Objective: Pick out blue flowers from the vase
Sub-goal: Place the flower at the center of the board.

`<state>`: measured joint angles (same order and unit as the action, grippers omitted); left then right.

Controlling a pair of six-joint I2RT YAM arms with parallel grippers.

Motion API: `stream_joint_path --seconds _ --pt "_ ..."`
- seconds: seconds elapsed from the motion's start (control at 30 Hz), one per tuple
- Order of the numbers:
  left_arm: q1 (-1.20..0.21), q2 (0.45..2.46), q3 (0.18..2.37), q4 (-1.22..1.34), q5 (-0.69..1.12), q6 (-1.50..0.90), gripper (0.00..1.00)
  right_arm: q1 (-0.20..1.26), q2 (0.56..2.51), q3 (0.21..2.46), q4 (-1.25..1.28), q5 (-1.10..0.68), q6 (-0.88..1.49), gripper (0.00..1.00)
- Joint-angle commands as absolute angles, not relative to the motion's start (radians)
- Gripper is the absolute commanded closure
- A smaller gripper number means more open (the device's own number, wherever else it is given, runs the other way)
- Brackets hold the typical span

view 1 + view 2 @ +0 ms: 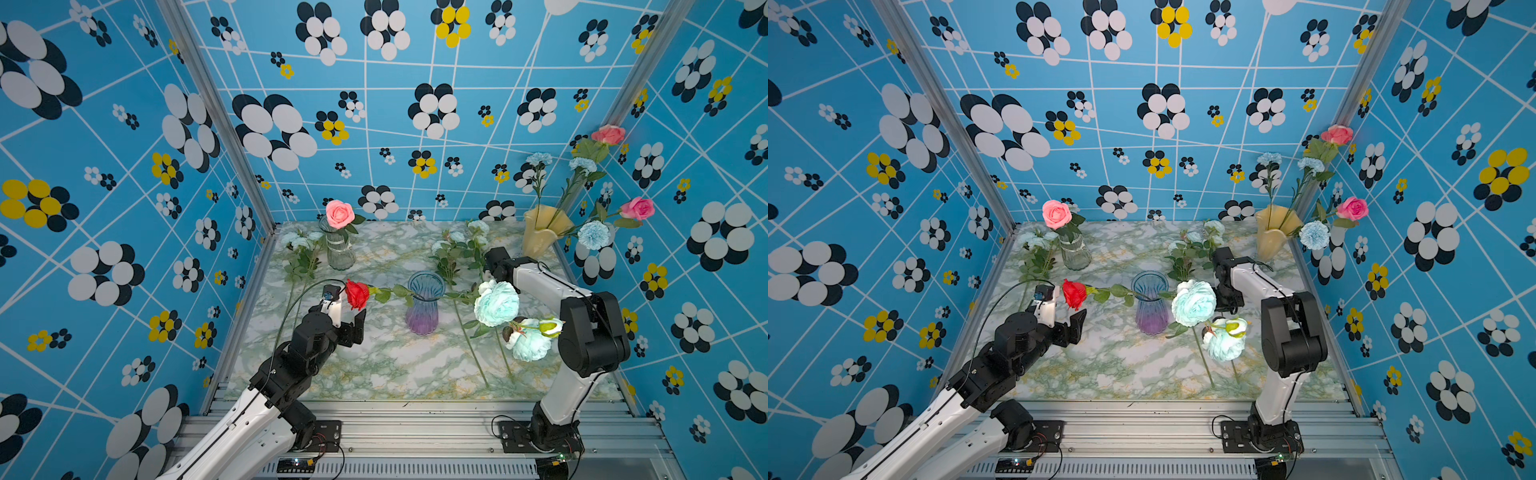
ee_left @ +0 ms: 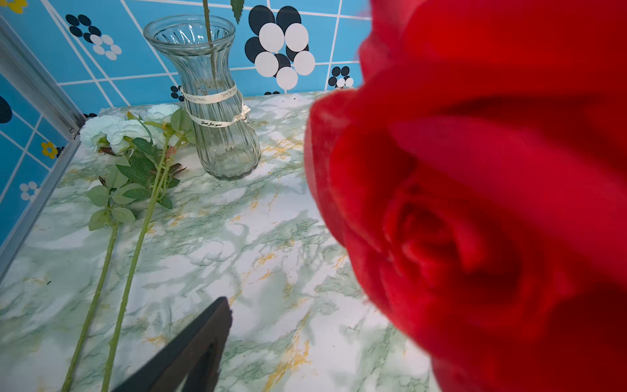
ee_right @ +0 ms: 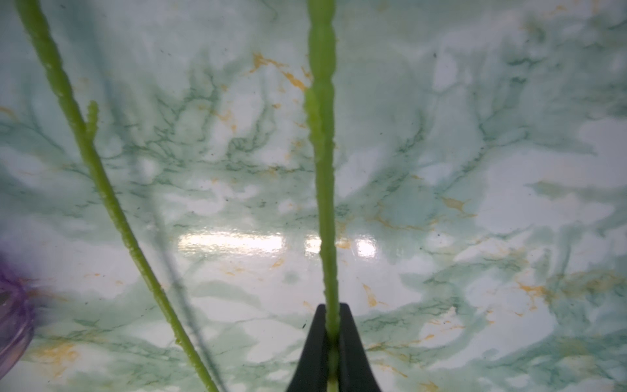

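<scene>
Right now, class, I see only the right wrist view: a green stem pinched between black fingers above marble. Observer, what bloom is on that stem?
Observer: Small pale blue blooms, lying behind and to the right of the blue-purple vase. The right gripper is shut on their stem.
Operator: What is in that vase?
Observer: A red rose, leaning toward the open left gripper.
Operator: Are there blue flowers in any other vase?
Observer: Yes, pale blue carnations stand in the yellow vase at the back.
</scene>
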<state>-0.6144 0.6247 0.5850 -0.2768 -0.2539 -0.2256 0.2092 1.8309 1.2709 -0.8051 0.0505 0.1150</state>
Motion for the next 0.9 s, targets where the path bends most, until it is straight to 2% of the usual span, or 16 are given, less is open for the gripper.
stream_joint_path --seconds 0.0,0.23,0.33,0.63,0.87 --pt "-0.606 0.615 0.556 -0.221 -0.237 -0.261 0.08 0.220 1.856 1.302 -0.837 0.043 0.098 1.00" --pt "-0.604 0.620 0.540 -0.204 -0.235 -0.270 0.08 0.255 1.887 1.286 -0.838 0.043 0.103 0.99" --pt "-0.605 0.622 0.546 -0.204 -0.227 -0.277 0.09 0.280 1.908 1.297 -0.848 0.052 0.106 0.91" --pt "-0.605 0.596 0.617 -0.281 -0.224 -0.278 0.08 0.290 1.882 1.295 -0.842 0.083 0.139 0.60" --pt "-0.606 0.571 0.739 -0.362 -0.241 -0.244 0.08 0.291 1.730 1.255 -0.800 0.112 0.172 0.50"
